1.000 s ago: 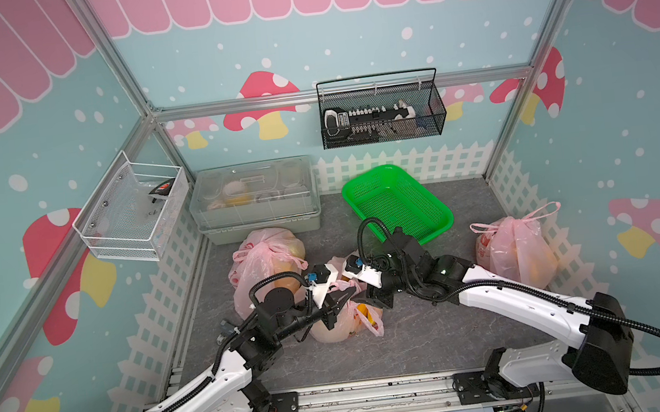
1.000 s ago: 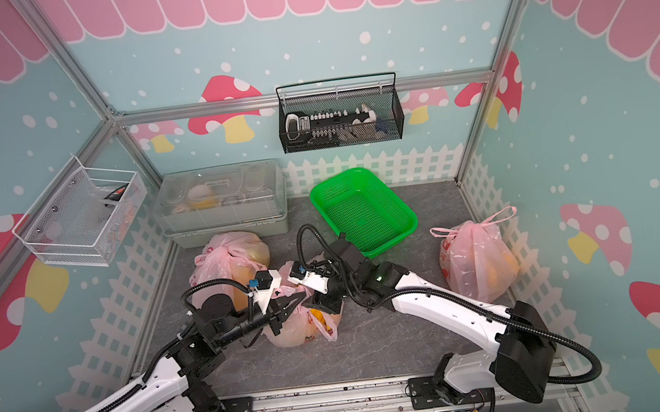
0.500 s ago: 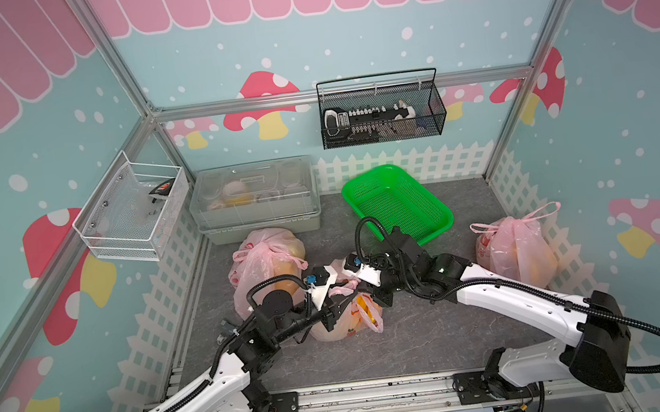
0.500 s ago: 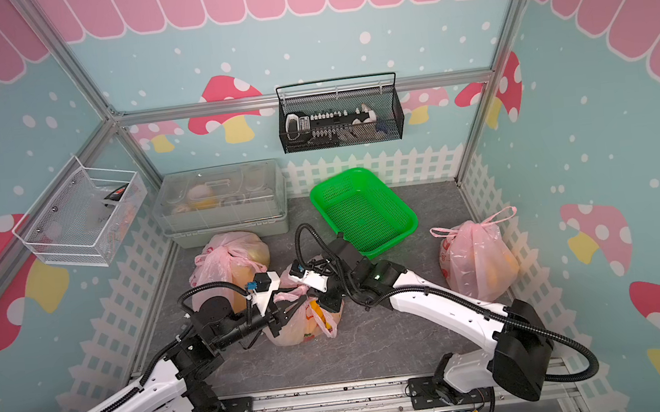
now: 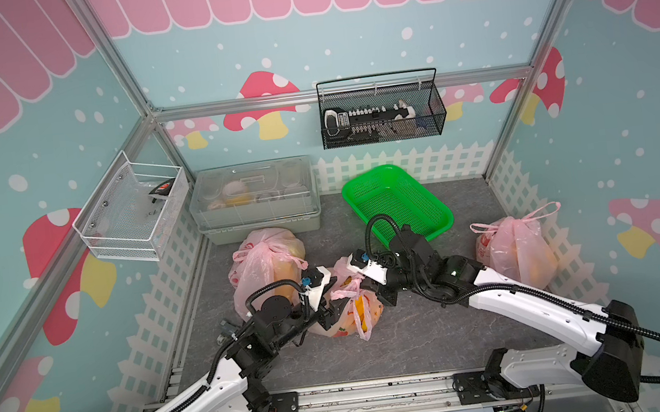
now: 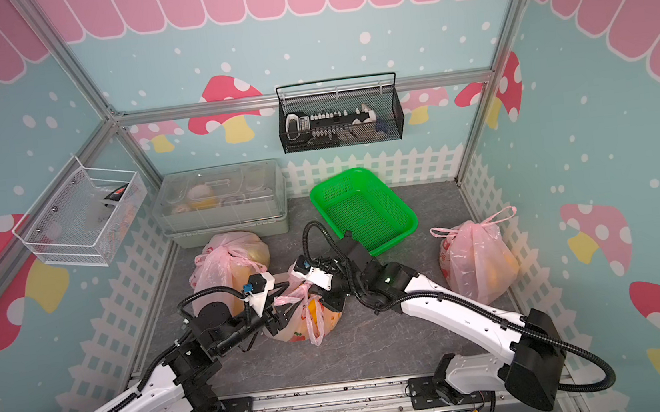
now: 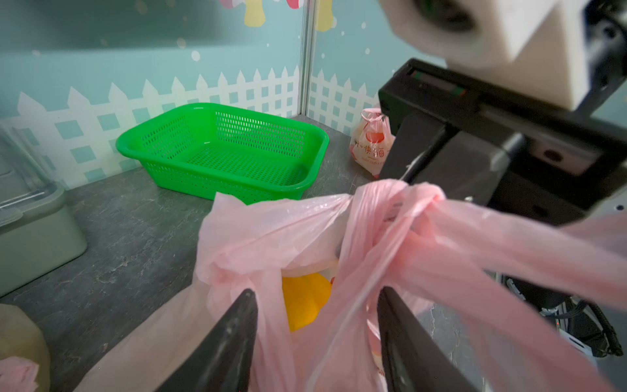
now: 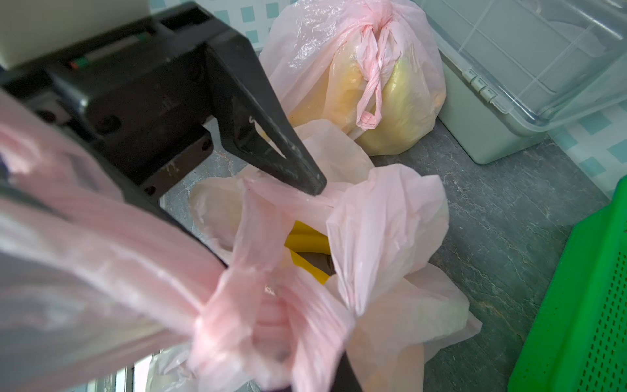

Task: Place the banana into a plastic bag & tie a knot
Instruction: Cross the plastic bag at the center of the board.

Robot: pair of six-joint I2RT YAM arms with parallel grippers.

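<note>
A pink plastic bag [image 5: 346,318] sits mid-table with its handles twisted into a loose knot [image 7: 420,200]. The yellow banana [image 7: 305,298] shows through the bag's mouth, and again in the right wrist view [image 8: 307,237]. My left gripper [image 7: 317,305] is open, its fingers [image 7: 237,339] straddling loose bag plastic; from above it [image 5: 331,309] sits at the bag's left side. My right gripper [image 5: 361,286] is shut on a bag handle by the knot. In its own wrist view, bunched pink plastic [image 8: 271,322] hides its jaws.
A green basket [image 5: 397,204] lies behind the arms. Tied pink bags stand at the left [image 5: 267,263] and right [image 5: 512,250]. A lidded clear container [image 5: 254,198] is at the back left. Wire baskets hang on the back wall [image 5: 381,114] and the left wall [image 5: 132,211].
My left gripper has opened and let go of the bag handle. My right gripper has shut on the handle at the knot. The bag has barely shifted.
</note>
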